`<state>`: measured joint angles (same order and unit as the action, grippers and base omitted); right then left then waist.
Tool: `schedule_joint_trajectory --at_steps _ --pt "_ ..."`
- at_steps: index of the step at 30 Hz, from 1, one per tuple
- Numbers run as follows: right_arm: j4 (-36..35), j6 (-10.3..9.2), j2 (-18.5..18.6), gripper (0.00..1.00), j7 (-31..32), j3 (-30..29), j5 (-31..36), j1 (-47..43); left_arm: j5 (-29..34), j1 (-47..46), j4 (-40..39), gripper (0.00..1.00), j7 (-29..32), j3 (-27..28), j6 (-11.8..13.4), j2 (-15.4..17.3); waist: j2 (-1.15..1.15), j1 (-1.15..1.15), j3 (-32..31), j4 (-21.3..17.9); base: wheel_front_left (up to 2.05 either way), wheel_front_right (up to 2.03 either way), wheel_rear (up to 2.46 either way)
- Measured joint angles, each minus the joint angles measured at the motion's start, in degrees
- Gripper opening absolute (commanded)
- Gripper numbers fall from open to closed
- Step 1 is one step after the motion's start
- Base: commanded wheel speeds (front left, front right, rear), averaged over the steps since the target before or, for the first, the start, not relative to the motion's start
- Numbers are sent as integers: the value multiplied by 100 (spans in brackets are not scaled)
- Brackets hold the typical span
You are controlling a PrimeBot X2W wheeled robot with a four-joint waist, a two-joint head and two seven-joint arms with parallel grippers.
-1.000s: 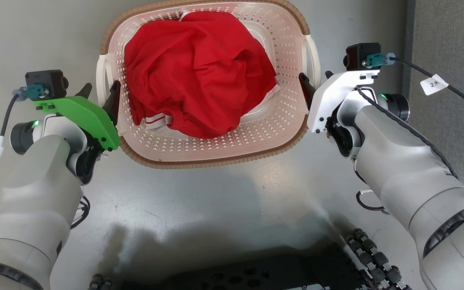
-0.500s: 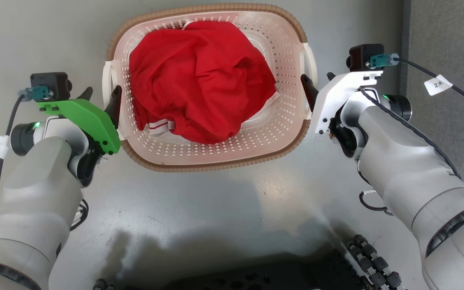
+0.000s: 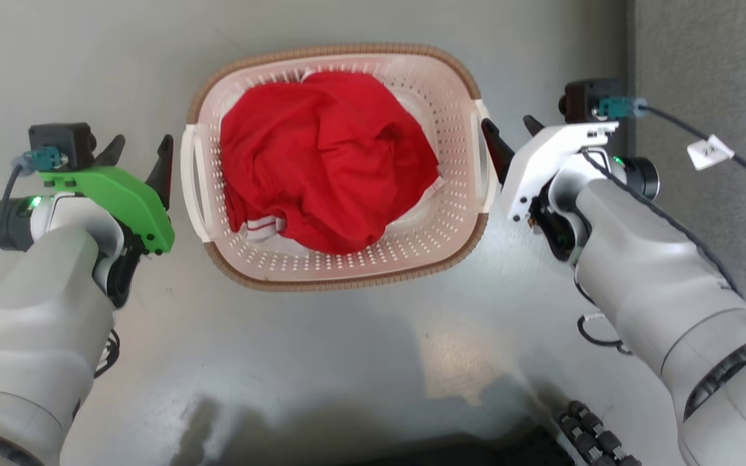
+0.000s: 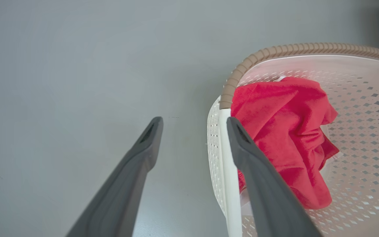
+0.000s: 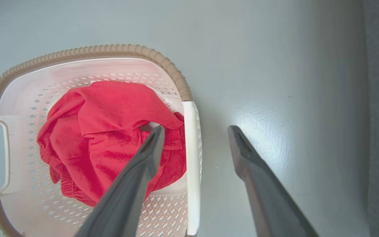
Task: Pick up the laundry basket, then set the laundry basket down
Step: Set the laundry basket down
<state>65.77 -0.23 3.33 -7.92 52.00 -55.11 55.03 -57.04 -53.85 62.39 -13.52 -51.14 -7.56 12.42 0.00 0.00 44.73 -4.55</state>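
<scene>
The laundry basket (image 3: 340,281) stands on the grey floor, cream-white and perforated with a brown rim (image 4: 294,49) (image 5: 87,52). A crumpled red cloth (image 3: 327,162) lies inside it. My left gripper (image 3: 142,144) (image 4: 194,121) is open just outside the left white handle (image 3: 190,175). Its inner finger is close beside that handle and nothing is between the fingers. My right gripper (image 3: 506,123) (image 5: 196,129) is open and straddles the right handle (image 5: 191,164), with one finger over the basket's inside and the other outside.
A darker grey strip (image 3: 703,65) runs along the right side of the floor. My base and its roller wheels (image 3: 596,433) lie at the bottom edge. A cable with a white tag (image 3: 710,150) hangs off the right wrist. Bare floor surrounds the basket.
The basket now looks smaller and farther from the head camera. My left gripper has come off the left handle and shifted left. The right gripper stays at the right handle.
</scene>
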Motion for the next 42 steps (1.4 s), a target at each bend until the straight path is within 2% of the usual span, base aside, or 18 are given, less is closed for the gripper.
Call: schedule_joint_trajectory --at_steps 12,24,28,33,42 --pt "21 90 0 100 -427 -44 -44 -543 230 428 -154 100 -75 13 5 9 0 0 -758 -13 0 0 0" --pt "-155 98 69 100 -626 -302 -102 -820 722 641 -1313 100 -75 748 422 187 0 -1 -1531 3 0 0 0" --pt "-316 2 157 100 -644 -359 -20 -860 953 791 -1759 100 -75 1003 590 292 0 -1 -1730 26 0 0 0" --pt "-947 -250 401 100 -644 -740 246 -854 1262 1057 -2349 100 -75 1317 829 375 0 -1 -1953 51 0 0 0" --pt "-1864 -542 684 100 -650 -1224 794 -1164 1661 1781 -3262 100 -90 1763 1194 481 0 -1 -2337 65 0 0 0"
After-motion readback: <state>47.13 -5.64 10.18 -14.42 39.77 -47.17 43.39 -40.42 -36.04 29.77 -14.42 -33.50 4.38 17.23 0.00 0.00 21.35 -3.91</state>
